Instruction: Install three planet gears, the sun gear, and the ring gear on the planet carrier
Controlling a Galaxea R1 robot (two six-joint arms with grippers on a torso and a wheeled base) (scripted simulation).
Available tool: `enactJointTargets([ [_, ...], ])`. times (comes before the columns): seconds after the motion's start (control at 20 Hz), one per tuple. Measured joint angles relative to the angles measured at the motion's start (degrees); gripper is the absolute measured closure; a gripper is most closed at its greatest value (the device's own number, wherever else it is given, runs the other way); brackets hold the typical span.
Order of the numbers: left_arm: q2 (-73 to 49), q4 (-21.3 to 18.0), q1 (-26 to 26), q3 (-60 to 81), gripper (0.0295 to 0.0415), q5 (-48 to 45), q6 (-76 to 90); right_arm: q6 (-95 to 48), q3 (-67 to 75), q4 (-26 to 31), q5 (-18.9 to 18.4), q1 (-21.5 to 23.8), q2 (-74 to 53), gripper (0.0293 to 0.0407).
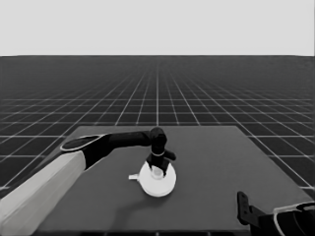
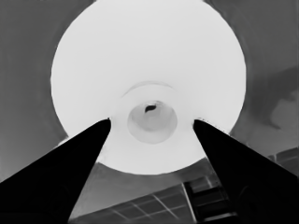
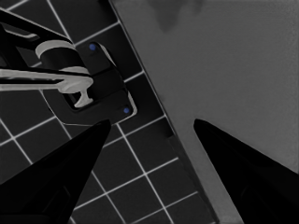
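One white round part shows, the ring gear (image 1: 158, 183), the larger round part, lying near the table's middle. In the left wrist view the ring gear (image 2: 149, 60) fills the picture, with a raised hub and a small centre opening. My left gripper (image 1: 157, 166) hangs straight over it. It is open (image 2: 152, 122), one fingertip on either side of the hub and apart from it. The planet carrier, the planet gears and the sun gear are hidden. My right gripper (image 1: 242, 204) waits open at the lower right corner.
A thin white piece (image 1: 133, 176) juts out at the larger round part's left side. The right wrist view looks past the table's corner (image 3: 154, 116) onto the floor grid, where dark machinery (image 3: 88, 88) with pale bands and blue lights shows.
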Motion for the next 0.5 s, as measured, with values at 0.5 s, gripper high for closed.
enactJointTargets([
  [0.5, -0.7, -3.4, -4.1, 2.5, 0.0325, 1.0, -20.7, 0.0, 0.0, 0.0, 0.0, 0.0, 0.0, 0.0315],
])
